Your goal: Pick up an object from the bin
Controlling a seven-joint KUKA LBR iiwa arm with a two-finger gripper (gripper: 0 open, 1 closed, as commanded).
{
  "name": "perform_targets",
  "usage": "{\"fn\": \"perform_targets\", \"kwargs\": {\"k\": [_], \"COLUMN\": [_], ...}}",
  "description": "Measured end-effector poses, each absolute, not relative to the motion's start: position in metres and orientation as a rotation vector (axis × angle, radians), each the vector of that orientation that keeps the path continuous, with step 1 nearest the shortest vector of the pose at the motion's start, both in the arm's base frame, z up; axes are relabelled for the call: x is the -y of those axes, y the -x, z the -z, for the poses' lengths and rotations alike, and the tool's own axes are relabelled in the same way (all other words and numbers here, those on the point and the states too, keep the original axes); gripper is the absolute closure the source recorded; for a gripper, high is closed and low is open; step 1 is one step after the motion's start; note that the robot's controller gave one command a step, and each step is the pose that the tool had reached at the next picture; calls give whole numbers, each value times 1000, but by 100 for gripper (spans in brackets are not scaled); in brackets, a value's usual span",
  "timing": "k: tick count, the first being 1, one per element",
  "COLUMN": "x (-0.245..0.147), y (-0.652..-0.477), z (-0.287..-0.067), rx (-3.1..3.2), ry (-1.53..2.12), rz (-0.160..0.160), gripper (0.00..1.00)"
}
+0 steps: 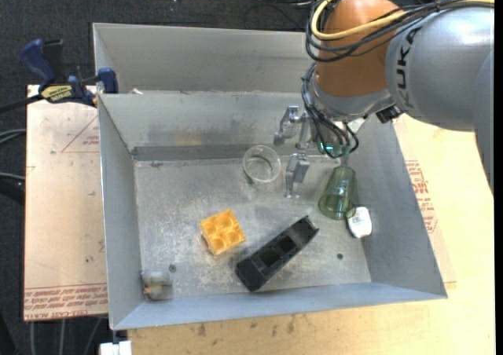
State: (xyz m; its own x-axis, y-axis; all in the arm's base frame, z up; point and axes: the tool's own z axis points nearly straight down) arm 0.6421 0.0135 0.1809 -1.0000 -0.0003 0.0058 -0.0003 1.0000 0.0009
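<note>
My gripper (288, 162) hangs in the back right part of the bin, with its two metal fingers spread apart and nothing between them. A clear round cup (261, 165) lies just to its left, close to the fingers. To the gripper's right a green glass flask (338, 193) lies on its side against the bin's right slope. A small white piece (359, 222) sits just below the flask.
A yellow waffle-patterned block (222, 232) lies near the middle of the floor. A long black block (277, 253) lies slantwise by the front. A small grey lump (156, 283) sits in the front left corner. The arm's orange cover and cables hang over the back right.
</note>
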Motion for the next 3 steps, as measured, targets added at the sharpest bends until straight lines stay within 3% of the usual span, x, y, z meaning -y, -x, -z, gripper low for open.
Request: {"fn": "perform_targets", "kwargs": {"k": [1, 2, 3], "x": [-13, -3, 17], "y": [-644, -638, -596], "z": [-185, -154, -127], "rx": [3143, 3148, 3115], "ry": [0, -116, -419], "rz": [2, 2, 4], "gripper": [0, 0, 0]}}
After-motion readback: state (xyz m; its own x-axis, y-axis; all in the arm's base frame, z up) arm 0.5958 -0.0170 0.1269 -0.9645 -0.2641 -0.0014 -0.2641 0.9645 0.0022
